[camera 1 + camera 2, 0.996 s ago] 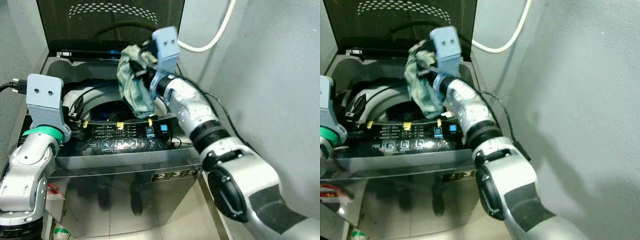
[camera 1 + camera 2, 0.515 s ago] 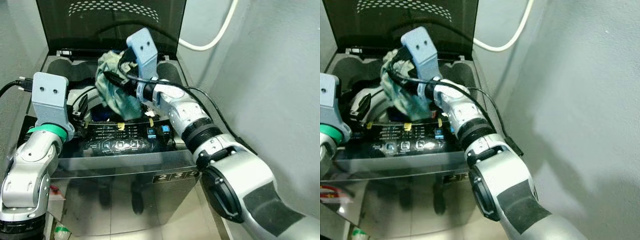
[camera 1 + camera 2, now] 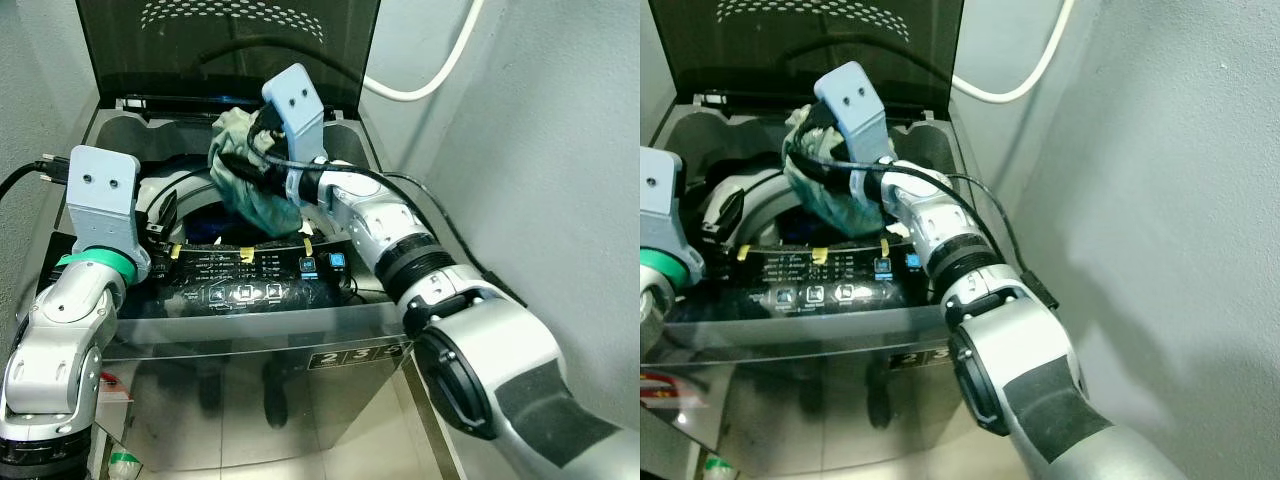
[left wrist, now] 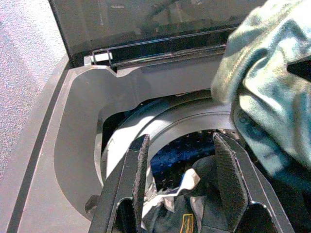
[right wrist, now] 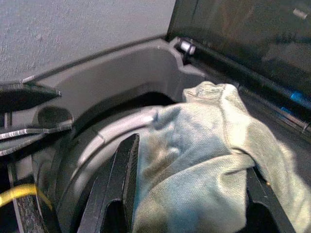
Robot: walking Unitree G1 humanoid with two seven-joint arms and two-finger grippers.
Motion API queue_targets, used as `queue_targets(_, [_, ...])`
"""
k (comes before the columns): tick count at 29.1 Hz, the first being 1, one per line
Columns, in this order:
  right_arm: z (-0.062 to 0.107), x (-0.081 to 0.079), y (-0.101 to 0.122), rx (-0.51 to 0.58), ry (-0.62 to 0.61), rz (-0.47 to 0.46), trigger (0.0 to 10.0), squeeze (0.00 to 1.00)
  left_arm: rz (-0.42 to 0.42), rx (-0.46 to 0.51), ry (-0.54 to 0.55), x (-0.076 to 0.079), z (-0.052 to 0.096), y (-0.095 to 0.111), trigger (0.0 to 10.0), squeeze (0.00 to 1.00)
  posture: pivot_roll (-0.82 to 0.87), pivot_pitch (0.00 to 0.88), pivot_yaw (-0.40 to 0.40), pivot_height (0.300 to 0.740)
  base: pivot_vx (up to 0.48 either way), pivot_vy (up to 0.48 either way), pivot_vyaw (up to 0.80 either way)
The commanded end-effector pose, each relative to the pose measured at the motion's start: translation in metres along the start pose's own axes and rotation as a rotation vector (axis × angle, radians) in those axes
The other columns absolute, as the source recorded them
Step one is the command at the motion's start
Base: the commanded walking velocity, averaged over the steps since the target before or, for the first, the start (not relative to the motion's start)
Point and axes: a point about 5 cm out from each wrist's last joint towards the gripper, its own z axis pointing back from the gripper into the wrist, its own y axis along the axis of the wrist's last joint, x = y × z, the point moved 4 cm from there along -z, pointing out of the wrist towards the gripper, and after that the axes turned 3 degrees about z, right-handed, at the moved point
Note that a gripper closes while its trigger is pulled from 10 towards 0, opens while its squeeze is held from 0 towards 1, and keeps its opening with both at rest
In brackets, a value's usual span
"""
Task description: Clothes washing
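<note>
right gripper [image 5: 187, 194] holds a green cloth [image 3: 245, 180] over the open washing machine [image 3: 240, 290], not yet dropped onto clothes [image 4: 194, 213] inside; left gripper [image 4: 182, 187] wide, empty.

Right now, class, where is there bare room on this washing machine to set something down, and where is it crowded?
Bare: the grey ledge between drum opening and lid hinge. Crowded: the opening, with clothes inside, the right tool holding a green cloth above, the left tool at its rim.
</note>
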Motion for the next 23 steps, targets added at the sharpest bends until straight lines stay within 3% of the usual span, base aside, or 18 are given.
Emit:
queue_targets(1, [0.002,0.001,-0.011,-0.071,0.001,0.042,10.0,0.0,-0.012,-0.005,-0.021,0.004,-0.002,-0.001,10.0,0.0,0.2,0.037,-0.046,0.74,0.0,0.0,0.0])
queue_targets(6, [0.008,0.016,-0.013,-0.088,-0.066,0.019,10.0,0.0,-0.015,-0.007,-0.037,0.007,-0.004,-0.002,10.0,0.0,0.2,0.037,-0.046,0.74,0.0,0.0,0.0])
queue_targets(7, [0.013,0.022,-0.016,-0.103,-0.07,0.009,10.0,1.0,-0.016,-0.007,-0.05,0.01,-0.006,-0.002,10.0,0.0,0.19,0.025,-0.032,0.74,0.0,0.0,0.0])
queue_targets(8, [0.013,0.022,-0.016,-0.103,-0.07,0.009,10.0,1.0,-0.016,-0.007,-0.05,0.01,-0.006,-0.002,10.0,0.0,0.19,0.025,-0.032,0.74,0.0,0.0,0.0])
queue_targets(9, [0.019,0.033,-0.019,-0.126,-0.118,0.012,10.0,0.0,-0.017,-0.009,-0.062,0.013,-0.007,-0.003,10.0,0.0,0.18,0.017,-0.018,0.74,0.0,0.0,0.0])
queue_targets(12, [0.024,0.04,-0.022,-0.141,-0.142,0.006,10.0,0.0,-0.017,-0.011,-0.072,0.015,-0.008,-0.004,10.0,0.0,0.18,0.017,-0.018,0.74,0.0,0.0,0.0])
queue_targets(13, [0.03,0.053,-0.021,-0.142,-0.221,0.042,10.0,1.0,-0.018,-0.009,-0.081,0.017,-0.01,-0.003,10.0,0.0,0.18,0.013,-0.014,0.74,0.0,0.0,0.0])
queue_targets(14, [0.03,0.053,-0.021,-0.142,-0.221,0.042,10.0,1.0,-0.018,-0.009,-0.081,0.017,-0.01,-0.003,10.0,0.0,0.18,0.013,-0.014,0.74,0.0,0.0,0.0])
queue_targets(15, [0.036,0.064,-0.018,-0.133,-0.287,0.062,10.0,0.0,-0.017,-0.002,-0.088,0.019,-0.011,-0.002,10.0,0.0,0.18,0.009,-0.015,0.74,0.0,0.0,0.0])
queue_targets(17, [0.036,0.064,-0.018,-0.133,-0.287,0.062,10.0,0.0,-0.017,-0.002,-0.088,0.019,-0.011,-0.002,10.0,0.0,0.18,0.009,-0.015,0.74,0.0,0.0,0.0])
queue_targets(18, [0.037,0.068,-0.003,0.0,-0.296,-0.069,10.0,1.0,-0.016,0.003,-0.093,0.02,-0.013,0.0,10.0,0.0,0.18,0.009,-0.015,0.74,0.0,0.0,0.0])
queue_targets(19, [0.037,0.068,-0.003,0.0,-0.296,-0.069,10.0,1.0,-0.016,0.003,-0.093,0.02,-0.013,0.0,10.0,0.0,0.18,0.009,-0.015,0.74,0.0,0.0,0.0])
queue_targets(21, [0.042,0.074,0.019,0.203,-0.303,-0.191,10.0,1.0,-0.02,0.002,-0.097,0.019,-0.012,0.0,10.0,0.0,0.19,0.016,0.0,0.74,0.0,0.0,0.0])
queue_targets(23, [0.043,0.072,0.022,0.247,-0.282,-0.22,10.0,1.0,-0.022,0.001,-0.097,0.018,-0.012,0.0,10.0,0.0,0.19,0.016,0.0,0.74,0.0,0.0,0.0])
